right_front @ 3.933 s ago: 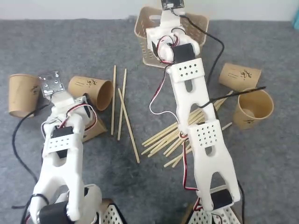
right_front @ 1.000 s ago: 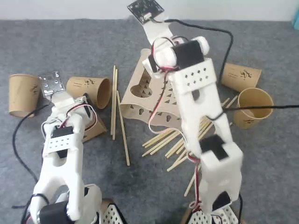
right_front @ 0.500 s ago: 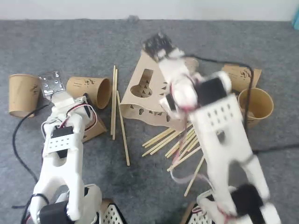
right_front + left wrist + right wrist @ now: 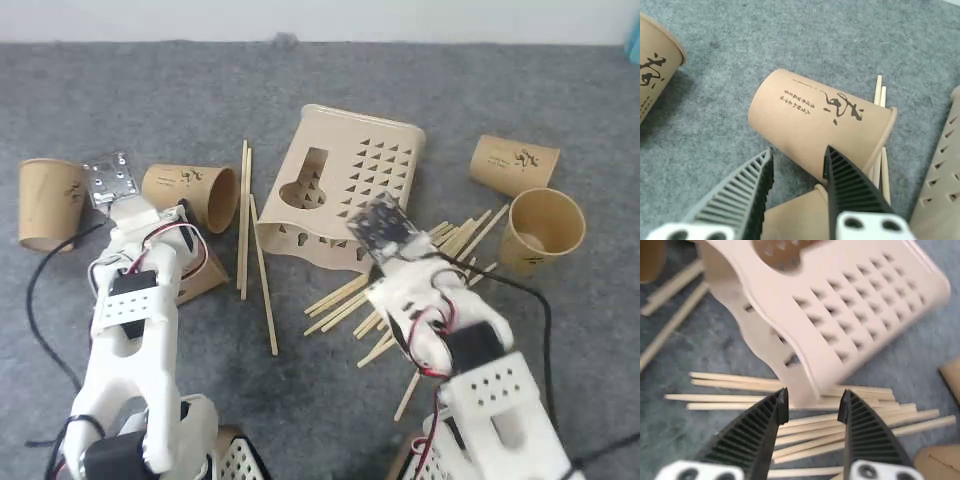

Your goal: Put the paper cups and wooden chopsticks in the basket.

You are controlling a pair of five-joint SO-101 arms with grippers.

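Dark brush-script print on paper cups (image 4: 815, 117), not legible

You've got the tipped basket (image 4: 345, 190) lying mid-table, overlapping the chopstick pile (image 4: 340, 300). Paper cups (image 4: 195, 195) crowd the left side. Bare carpet (image 4: 310, 400) between the arms is passable.

The high camera sits off my arms and looks steeply down over the whole bench (image 4: 150, 100), with both arms rising from its near edge. My left wrist camera peers out between my left jaws, close to a lying paper cup (image 4: 815, 120). My right wrist camera looks past my right jaws, close over the tipped basket (image 4: 840, 305) and chopsticks (image 4: 715, 398). The high view shares all three.
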